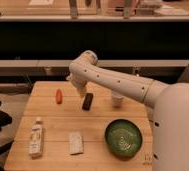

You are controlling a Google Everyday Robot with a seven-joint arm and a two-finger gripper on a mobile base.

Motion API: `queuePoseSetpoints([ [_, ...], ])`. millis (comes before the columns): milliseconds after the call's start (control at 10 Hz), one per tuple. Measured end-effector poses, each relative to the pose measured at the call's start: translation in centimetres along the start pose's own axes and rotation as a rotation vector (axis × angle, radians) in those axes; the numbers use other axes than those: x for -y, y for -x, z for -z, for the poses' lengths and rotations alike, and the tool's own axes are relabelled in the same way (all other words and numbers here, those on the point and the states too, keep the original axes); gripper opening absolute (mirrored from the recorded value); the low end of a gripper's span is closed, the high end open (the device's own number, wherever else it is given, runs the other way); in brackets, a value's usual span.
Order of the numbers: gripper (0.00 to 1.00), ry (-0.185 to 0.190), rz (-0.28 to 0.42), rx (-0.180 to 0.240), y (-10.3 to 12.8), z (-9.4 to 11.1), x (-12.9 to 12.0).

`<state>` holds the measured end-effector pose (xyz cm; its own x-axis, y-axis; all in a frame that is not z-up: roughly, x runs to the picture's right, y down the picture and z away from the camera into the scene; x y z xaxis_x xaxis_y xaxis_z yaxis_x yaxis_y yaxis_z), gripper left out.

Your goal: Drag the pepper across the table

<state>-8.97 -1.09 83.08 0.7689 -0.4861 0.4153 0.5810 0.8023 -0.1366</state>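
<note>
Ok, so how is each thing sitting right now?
gripper: well above the table, between pepper and black bar.
pepper: lying flat, apart from the gripper.
black bar: lying flat.
white cup: standing upright.
green bowl: upright, looks empty.
bottle: lying down.
white packet: lying flat.

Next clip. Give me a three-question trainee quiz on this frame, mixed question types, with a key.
1. True or false: the small orange-red pepper lies left of the black rectangular bar in the camera view.
2. The gripper hangs: A between pepper and bar, nearer the bar; B over the round green bowl; C over the white bottle.
3. What stands right of the bar on the light wooden table?
Key: 1 true; 2 A; 3 a small white cup.
</note>
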Motion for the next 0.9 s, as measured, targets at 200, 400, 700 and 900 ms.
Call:
queuePoseSetpoints([
  [200, 0.80, -0.006, 0.003, 0.019, 0.2, -0.9, 0.3],
  [400, 0.80, -0.007, 0.007, 0.042, 0.7, -2.2, 0.7],
  [700, 0.80, -0.003, 0.012, 0.062, 0.8, -3.4, 1.1],
  [900, 0.80, 0.003, 0.018, 0.072, 1.0, -4.2, 1.4],
])
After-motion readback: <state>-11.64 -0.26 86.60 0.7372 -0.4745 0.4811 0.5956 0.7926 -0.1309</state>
